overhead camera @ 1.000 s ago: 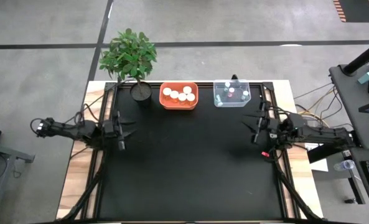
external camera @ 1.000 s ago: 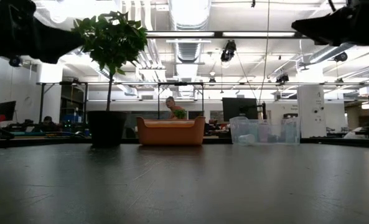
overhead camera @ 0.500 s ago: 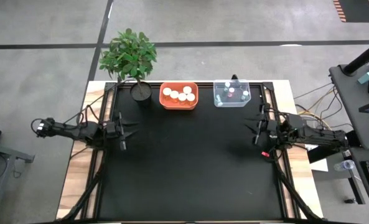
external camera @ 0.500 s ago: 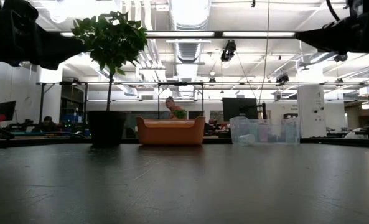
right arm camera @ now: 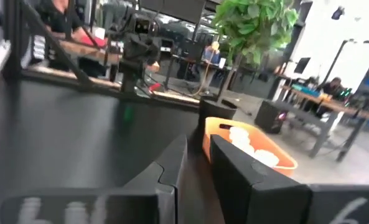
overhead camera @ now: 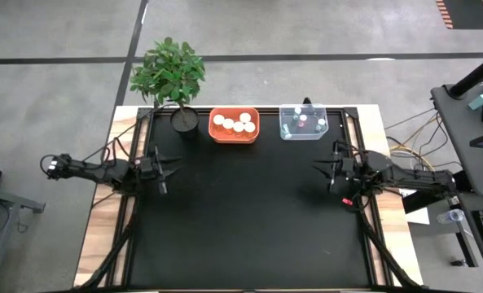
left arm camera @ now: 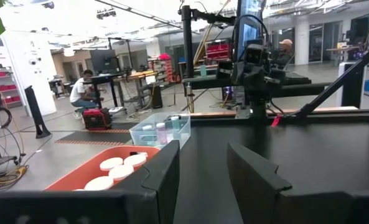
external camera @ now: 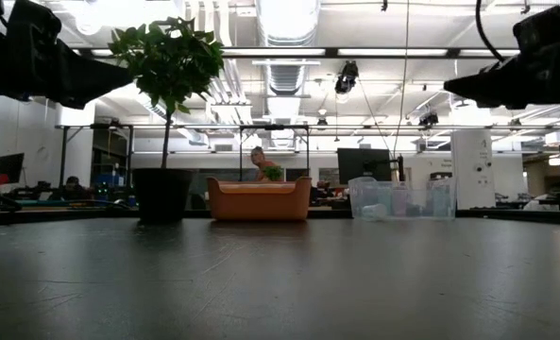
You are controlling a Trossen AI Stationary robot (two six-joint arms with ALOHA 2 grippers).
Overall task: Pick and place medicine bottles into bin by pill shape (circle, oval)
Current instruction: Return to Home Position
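Note:
Several amber bottles with white caps (overhead camera: 234, 124) stand in an orange bin (overhead camera: 215, 135) at the table's far edge. Tiny bottles with white or pink caps (overhead camera: 304, 122) stand in a clear bin (overhead camera: 285, 130) to its right. My left gripper (overhead camera: 168, 169) hovers open and empty over the table's left side. My right gripper (overhead camera: 324, 169) hovers over the right side, empty, with a narrow gap between its fingers (right arm camera: 172, 168). Both point toward the table's middle. The left wrist view shows the white caps (left arm camera: 119, 165) and the clear bin (left arm camera: 162, 127).
A potted green plant (overhead camera: 170, 75) stands at the far left, next to the orange bin. The black mat (overhead camera: 249, 220) fills the space between the arms and toward the near edge. People and workbenches show in the room beyond the table.
My right gripper has gone a little toward the table's left and come down slightly. My left gripper has gone a little toward the table's right. The bins and bottles have kept still.

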